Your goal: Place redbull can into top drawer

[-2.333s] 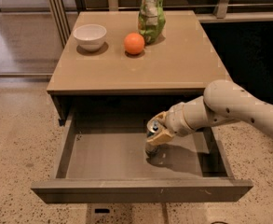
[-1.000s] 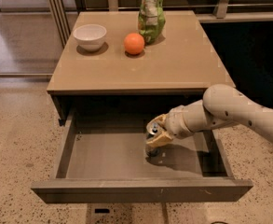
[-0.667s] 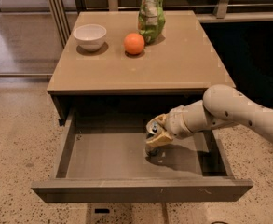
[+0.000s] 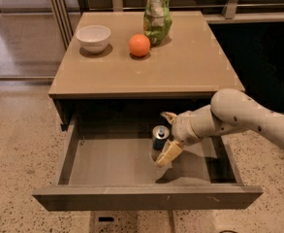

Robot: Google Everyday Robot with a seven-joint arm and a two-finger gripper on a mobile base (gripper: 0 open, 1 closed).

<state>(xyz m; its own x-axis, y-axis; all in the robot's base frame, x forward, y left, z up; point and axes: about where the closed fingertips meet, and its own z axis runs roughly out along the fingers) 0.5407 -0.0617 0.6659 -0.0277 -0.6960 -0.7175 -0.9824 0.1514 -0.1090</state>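
Standing in top drawer [image 4: 107, 165], redbull can [image 4: 160, 139] between spread fingers [image 4: 169, 154].

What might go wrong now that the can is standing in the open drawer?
The slim redbull can stands upright in the top drawer with the gripper right at it; a sideways nudge when the arm pulls away may topple it. The arm also sits close to the front edge of the table, so lifting carelessly might bump it.
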